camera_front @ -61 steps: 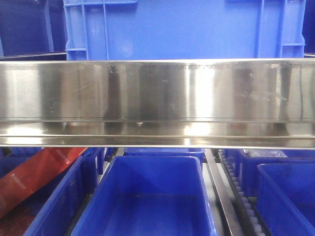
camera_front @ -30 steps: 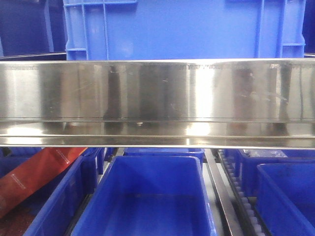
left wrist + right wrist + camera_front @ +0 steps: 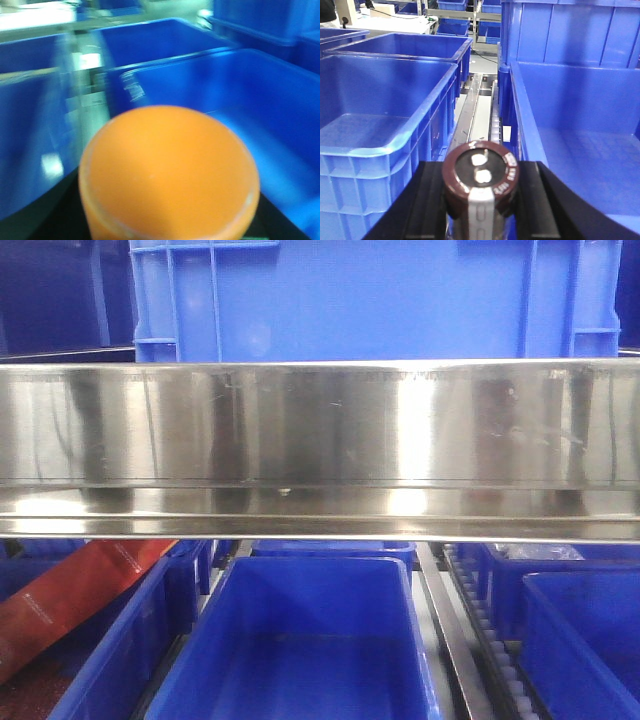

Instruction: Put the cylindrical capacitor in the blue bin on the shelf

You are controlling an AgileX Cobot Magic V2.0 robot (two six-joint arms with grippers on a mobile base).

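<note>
Cylindrical capacitor (image 3: 481,182) shows a glossy brown sleeve, grey-striped.

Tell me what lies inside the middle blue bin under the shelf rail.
The middle blue bin shows only bare blue floor; its near end is cut off by the frame.

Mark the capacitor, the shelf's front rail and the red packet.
cylindrical capacitor (image 3: 481,169), right wrist view, centre of its top face.
shelf front rail (image 3: 320,425), front-facing view, middle of the shiny face.
red packet (image 3: 75,590), front-facing view, mid-length of its visible strip.
</note>
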